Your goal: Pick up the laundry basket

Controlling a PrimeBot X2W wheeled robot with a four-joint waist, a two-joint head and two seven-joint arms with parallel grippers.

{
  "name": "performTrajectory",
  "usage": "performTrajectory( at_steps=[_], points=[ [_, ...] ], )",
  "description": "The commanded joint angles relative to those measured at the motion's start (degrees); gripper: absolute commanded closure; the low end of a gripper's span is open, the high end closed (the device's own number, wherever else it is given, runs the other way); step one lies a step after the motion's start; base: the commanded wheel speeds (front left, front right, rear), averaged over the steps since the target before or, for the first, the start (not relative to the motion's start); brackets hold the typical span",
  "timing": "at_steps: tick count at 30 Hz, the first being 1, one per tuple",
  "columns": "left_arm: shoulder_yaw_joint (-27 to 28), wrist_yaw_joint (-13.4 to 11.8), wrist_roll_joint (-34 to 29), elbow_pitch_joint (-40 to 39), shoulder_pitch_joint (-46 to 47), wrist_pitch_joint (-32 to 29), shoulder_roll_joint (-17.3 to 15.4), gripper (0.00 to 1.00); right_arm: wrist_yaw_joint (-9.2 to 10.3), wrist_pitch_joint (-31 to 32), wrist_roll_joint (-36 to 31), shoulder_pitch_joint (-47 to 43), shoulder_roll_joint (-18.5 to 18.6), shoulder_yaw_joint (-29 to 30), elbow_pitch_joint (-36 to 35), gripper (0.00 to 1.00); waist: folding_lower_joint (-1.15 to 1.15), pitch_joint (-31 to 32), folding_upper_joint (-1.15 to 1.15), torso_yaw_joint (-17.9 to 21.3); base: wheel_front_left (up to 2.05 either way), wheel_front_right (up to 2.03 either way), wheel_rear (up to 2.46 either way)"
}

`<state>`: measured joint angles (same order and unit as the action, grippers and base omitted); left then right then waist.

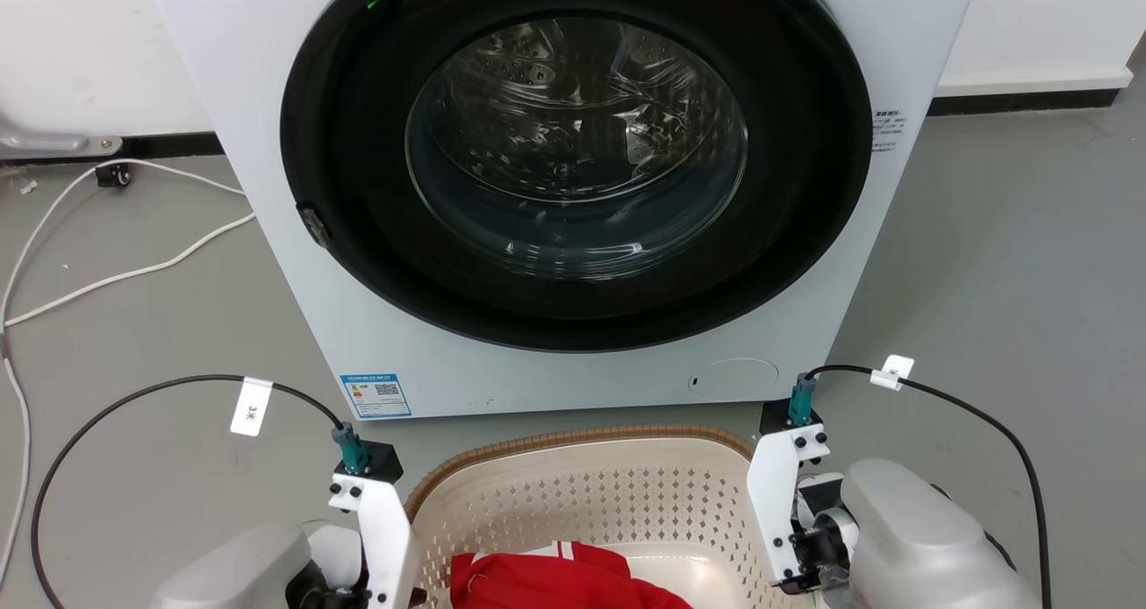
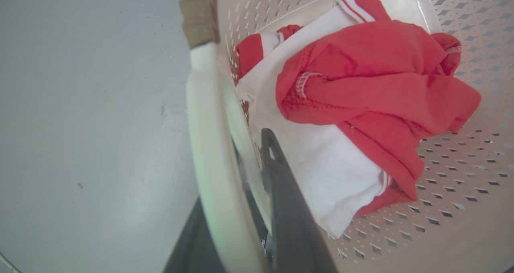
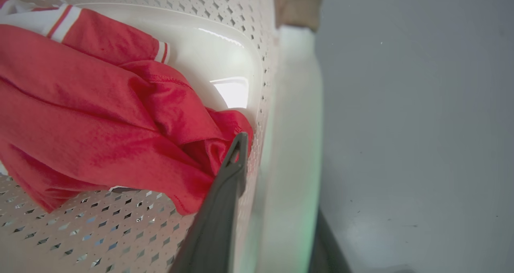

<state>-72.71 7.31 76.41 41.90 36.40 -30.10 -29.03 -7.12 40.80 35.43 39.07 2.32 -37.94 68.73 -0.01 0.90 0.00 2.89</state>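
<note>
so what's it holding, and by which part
The laundry basket, by its white side handles: left gripper on one, right gripper on the other.

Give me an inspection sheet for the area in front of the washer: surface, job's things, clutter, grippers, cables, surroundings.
Surface: grey floor, faintly marked.
Job's things: basket before the washer, holding red and white clothes.
Clutter: pale scrap on the floor, far left.
Grippers: left gripper straddles the left handle, right gripper the right handle, each with one finger inside the basket and one outside; clamping cannot be told.
Cables: tagged left black cable and right black cable at the wrists; white cable on the floor, left.
Surroundings: washer door shut; white wall behind.
</note>
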Motion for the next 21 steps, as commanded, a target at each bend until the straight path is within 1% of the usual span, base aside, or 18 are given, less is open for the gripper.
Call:
performTrajectory(
  at_steps=[1,21],
  points=[
    [-0.47,0.27,-0.19,0.13,0.09,-0.44,-0.55,1.00,-0.66,-0.32,-0.05,0.57,1.01,-0.51,0.21,1.00,0.01,-0.05,0.00,0.03,0.00,0.00,0.00],
    [-0.65,0.27,0.09,1.33,0.92,-0.11,-0.04,1.00,-0.66,-1.35,1.80,1.57,0.99,-1.95,0.87,1.00,0.01,-0.39,0.00,0.09,0.00,0.00,0.00]
  ],
)
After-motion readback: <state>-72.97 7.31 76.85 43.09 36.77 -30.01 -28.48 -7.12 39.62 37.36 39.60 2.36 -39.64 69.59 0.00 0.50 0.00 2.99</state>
